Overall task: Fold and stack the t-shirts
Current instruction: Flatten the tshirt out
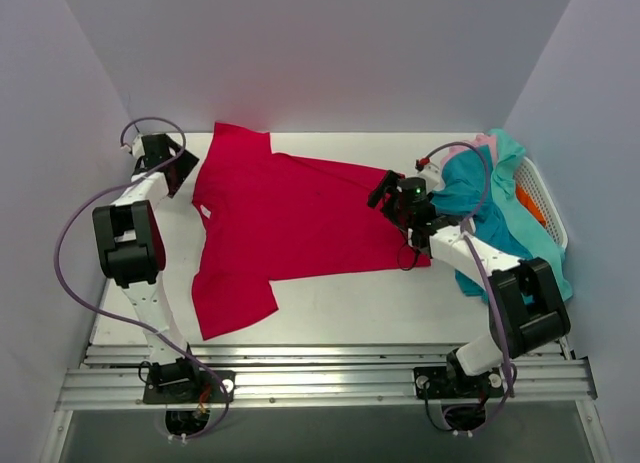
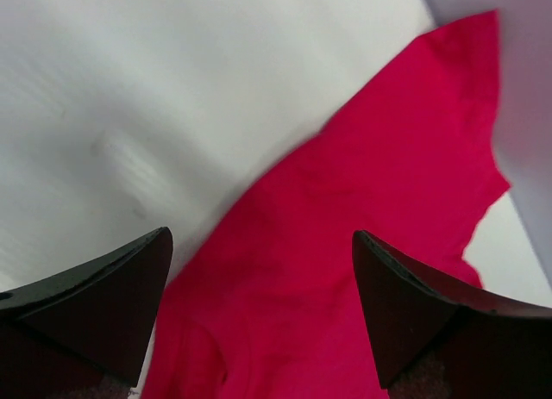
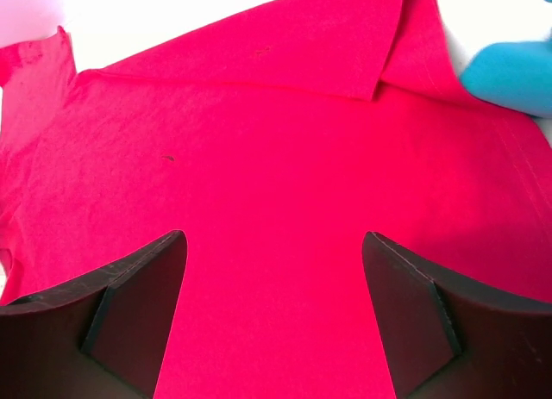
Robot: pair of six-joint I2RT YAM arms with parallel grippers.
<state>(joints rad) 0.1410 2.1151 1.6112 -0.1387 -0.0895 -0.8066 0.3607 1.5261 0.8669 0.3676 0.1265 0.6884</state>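
A crimson red t-shirt lies spread on the white table, neck end at the left, hem at the right; its far right corner is folded over. My left gripper is open above the shirt's left edge, holding nothing. My right gripper is open above the shirt's right part, holding nothing. Teal t-shirts hang heaped over the basket at the right, with a strip of pale pink t-shirt at their far edge. A teal bit shows in the right wrist view.
A white slotted plastic basket stands at the right edge with something orange inside. White walls close the back and both sides. The metal rail with both arm bases runs along the near edge. Purple cables loop off both arms.
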